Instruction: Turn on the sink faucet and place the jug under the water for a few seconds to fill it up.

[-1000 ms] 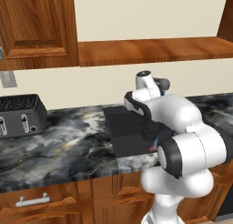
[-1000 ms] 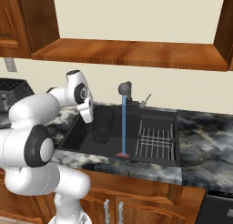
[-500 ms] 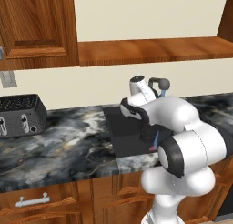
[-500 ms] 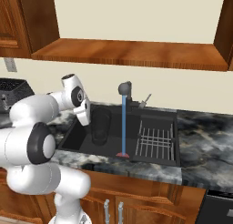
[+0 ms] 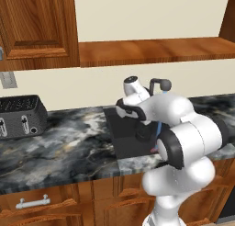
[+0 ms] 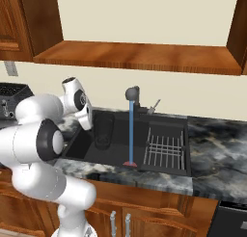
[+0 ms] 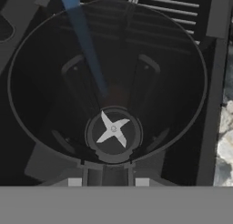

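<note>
Cream wall [image 5: 137, 23] behind a dark marble counter [image 5: 69, 144]. Wood upper cabinets [image 5: 36, 27] with a shelf [image 6: 140, 55] between them (a toaster [image 5: 20, 115] sits far left); wood drawers [image 5: 50, 202] below.

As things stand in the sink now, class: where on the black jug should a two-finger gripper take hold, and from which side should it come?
Take the jug by its handle, coming from above. It stands upright in the sink with its round mouth open to the hand view, and one finger can go on each side of the handle. Its body looks wide for the fingers, and the basin walls crowd a sideways approach. The water falls beside it.
</note>
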Motion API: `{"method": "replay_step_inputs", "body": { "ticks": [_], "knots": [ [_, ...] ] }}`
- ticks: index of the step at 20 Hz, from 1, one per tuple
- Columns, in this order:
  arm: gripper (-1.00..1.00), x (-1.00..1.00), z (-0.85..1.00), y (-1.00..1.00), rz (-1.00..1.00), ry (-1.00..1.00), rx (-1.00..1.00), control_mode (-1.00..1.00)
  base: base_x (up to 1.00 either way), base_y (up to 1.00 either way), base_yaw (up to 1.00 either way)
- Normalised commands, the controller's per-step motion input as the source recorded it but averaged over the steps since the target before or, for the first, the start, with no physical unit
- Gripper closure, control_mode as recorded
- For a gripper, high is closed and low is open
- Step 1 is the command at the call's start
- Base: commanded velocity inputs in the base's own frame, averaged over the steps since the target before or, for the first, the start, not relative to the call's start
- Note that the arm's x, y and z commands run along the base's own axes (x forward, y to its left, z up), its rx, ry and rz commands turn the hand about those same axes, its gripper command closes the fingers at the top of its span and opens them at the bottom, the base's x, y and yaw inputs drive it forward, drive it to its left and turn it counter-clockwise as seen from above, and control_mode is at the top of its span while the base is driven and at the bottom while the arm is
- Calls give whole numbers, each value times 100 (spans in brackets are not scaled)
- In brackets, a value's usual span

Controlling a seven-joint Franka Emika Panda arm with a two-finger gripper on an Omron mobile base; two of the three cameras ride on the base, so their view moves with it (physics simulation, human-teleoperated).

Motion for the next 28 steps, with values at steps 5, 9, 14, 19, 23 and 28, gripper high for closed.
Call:
{"method": "replay_step_inputs", "body": {
  "ticks": [5,9,14,19,23,28],
  "knots": [
    [100,45,0,10,0,6,0,-100,0,0,0],
    [100,47,0,0,0,6,0,-100,0,0,0],
    [100,47,0,0,0,5,0,-100,0,0,0],
    [100,44,0,-9,0,6,0,-100,0,0,0],
    [100,44,0,-27,0,5,5,-100,0,0,0],
    [100,36,0,-40,0,1,9,-100,0,0,0]
  ]
}}
